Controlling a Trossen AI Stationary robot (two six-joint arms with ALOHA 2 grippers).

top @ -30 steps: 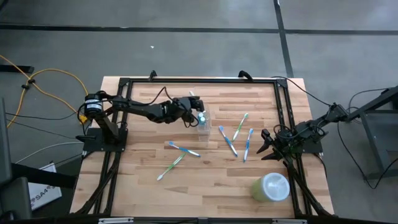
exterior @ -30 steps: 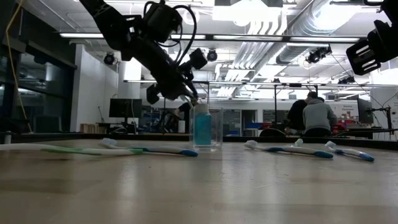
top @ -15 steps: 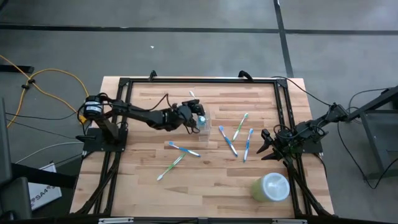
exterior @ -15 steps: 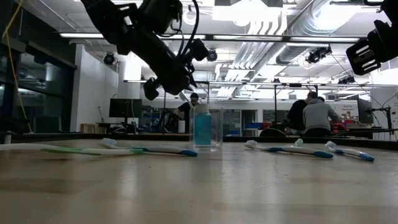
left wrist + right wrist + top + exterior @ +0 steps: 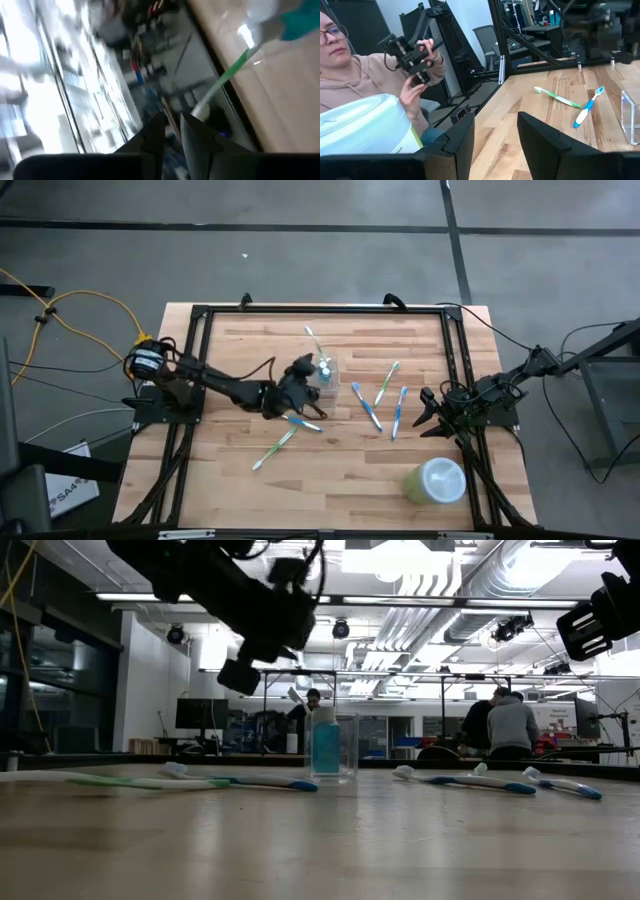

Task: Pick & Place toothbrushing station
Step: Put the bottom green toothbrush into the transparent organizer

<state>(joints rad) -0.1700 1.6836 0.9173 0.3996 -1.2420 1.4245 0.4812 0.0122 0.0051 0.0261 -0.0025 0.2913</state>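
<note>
The clear cup stands mid-table with a white-and-blue tube inside. A green toothbrush leans in the cup, its head sticking out toward the far edge; the left wrist view shows it too. My left gripper hovers just left of the cup, above the table. Its fingers are a narrow gap apart with nothing between them. Several blue and green toothbrushes lie flat on the wood. My right gripper waits open at the right edge.
A pale green round container lies near the front right corner. More toothbrushes lie between the cup and my right gripper. A black frame rims the table. A person sits beyond the table holding a hand controller.
My left gripper has drawn back from above the cup toward the table's left and near side, rolling about its own axis as it went. The green toothbrush stays leaning in the cup. My right arm has kept still.
</note>
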